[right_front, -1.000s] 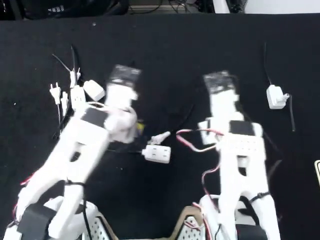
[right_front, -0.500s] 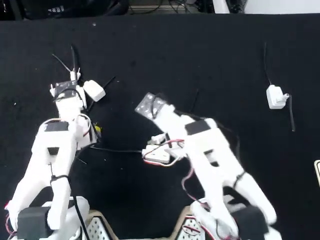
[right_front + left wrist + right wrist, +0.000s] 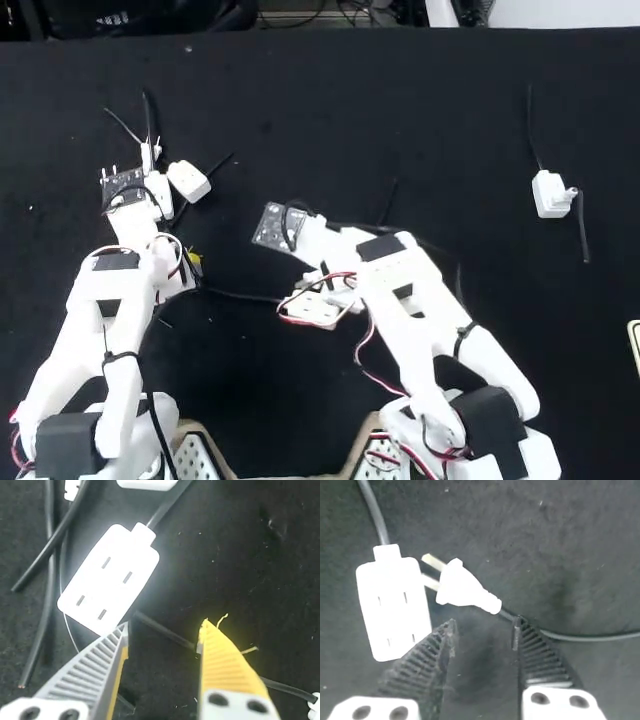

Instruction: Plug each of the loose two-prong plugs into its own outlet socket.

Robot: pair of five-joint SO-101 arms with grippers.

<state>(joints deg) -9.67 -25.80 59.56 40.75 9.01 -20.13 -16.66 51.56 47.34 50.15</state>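
Note:
A white outlet block (image 3: 107, 592) with two pairs of slots lies just beyond my left gripper (image 3: 162, 627), which is open over a thin black cable (image 3: 160, 632). In the high view the left gripper (image 3: 125, 186) is at the cluster of white plugs and an outlet (image 3: 188, 181) at the far left. My right gripper (image 3: 484, 625) is open and holds nothing. Just past its fingertips lies a white two-prong plug (image 3: 462, 589), prongs pointing at a second outlet block (image 3: 392, 609) and apart from it. That block (image 3: 318, 306) lies mid-table, partly under the right arm (image 3: 390, 280).
A white outlet block with a plug in it lies far right. Black cables (image 3: 240, 296) cross the black cloth between the arms, and loose cable ends (image 3: 145, 115) stick out behind the left cluster. The back of the table is open.
The left arm swung left to the plug cluster. The right arm swung from the right side across to the middle outlet block, then crept a little further left.

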